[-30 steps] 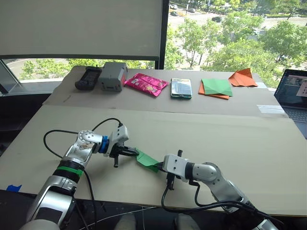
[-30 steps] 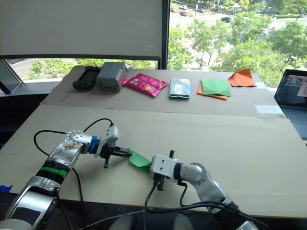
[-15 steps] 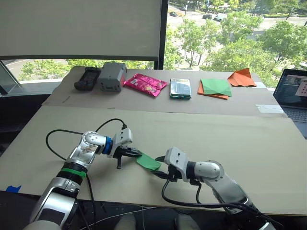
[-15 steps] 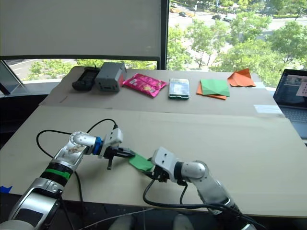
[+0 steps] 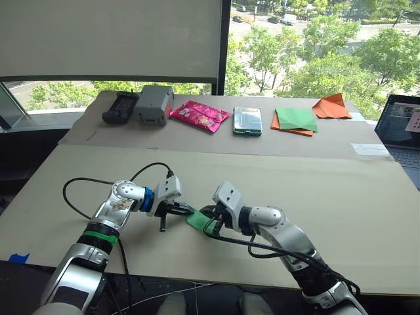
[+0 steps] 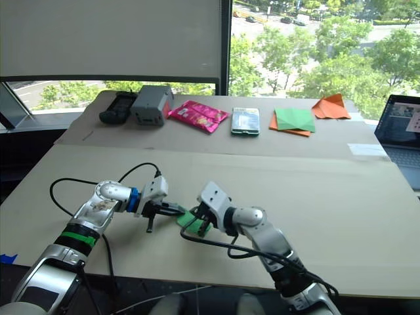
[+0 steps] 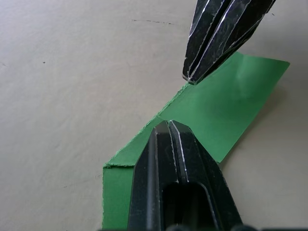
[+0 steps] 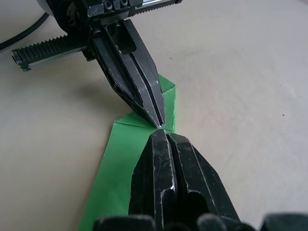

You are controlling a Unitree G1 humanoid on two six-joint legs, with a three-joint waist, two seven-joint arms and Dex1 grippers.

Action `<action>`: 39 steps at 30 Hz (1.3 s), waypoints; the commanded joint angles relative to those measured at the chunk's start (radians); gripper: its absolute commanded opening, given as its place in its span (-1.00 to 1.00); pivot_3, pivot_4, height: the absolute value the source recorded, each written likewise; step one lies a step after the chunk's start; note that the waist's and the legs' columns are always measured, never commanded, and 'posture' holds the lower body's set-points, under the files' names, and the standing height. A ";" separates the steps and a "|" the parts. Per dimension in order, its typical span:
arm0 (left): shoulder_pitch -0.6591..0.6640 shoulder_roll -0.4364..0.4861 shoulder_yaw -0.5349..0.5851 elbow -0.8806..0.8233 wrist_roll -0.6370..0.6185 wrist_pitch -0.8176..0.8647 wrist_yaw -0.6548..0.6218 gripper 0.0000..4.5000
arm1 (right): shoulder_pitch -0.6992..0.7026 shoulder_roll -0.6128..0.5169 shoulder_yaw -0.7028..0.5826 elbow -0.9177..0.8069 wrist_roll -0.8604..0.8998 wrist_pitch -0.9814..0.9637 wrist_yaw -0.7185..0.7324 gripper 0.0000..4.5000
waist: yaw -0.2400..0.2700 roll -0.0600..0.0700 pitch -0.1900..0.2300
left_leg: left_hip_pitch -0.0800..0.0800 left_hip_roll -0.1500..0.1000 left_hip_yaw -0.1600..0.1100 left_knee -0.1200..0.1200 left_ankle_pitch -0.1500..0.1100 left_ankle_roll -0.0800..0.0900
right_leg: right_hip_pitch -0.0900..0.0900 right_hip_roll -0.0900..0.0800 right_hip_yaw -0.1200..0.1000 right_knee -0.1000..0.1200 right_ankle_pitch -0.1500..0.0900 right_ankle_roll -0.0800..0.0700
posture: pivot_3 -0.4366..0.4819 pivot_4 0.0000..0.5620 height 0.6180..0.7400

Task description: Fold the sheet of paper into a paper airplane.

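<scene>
Bare beige cardboard worktop (image 5: 315,190) all around meeting claws; pink snack packet (image 5: 200,115), grey box (image 5: 153,104) far off.

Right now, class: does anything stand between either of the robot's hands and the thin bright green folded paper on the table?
Nothing visible does. The left hand and the right hand, both with fingers shut, already press their tips on the thin bright green folded paper, nearly meeting point to point. The beige table around them holds nothing nearby.

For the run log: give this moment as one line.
left gripper: shut, pressing sheet of paper | right gripper: shut, tip to tip with left | paper: flat on table
</scene>
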 commanded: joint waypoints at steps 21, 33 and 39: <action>0.034 0.017 -0.019 -0.014 0.037 0.027 0.017 -1.00 | -0.021 -0.007 0.089 0.092 -0.102 -0.027 0.000 -1.00 | -0.014 0.002 -0.005 | 0.001 0.000 0.000 0.000 0.000 0.000 | 0.000 0.000 0.000 0.001 0.000 0.000 | -0.05 -0.47 0.94; 0.039 0.025 -0.023 -0.018 0.039 0.029 0.014 -1.00 | 0.025 -0.072 0.151 0.081 -0.178 -0.035 0.009 -1.00 | -0.014 0.004 -0.015 | 0.001 0.000 0.000 0.000 0.000 0.000 | 0.001 0.000 0.000 0.000 -0.001 0.000 | -0.05 -0.47 0.94; 0.042 0.030 -0.022 -0.022 0.039 0.030 0.011 -1.00 | 0.067 -0.090 0.130 0.051 -0.160 0.006 0.022 -1.00 | -0.013 0.005 -0.017 | 0.001 0.000 0.000 0.000 0.000 0.000 | 0.001 0.000 0.000 0.000 -0.002 0.000 | -0.05 -0.47 0.94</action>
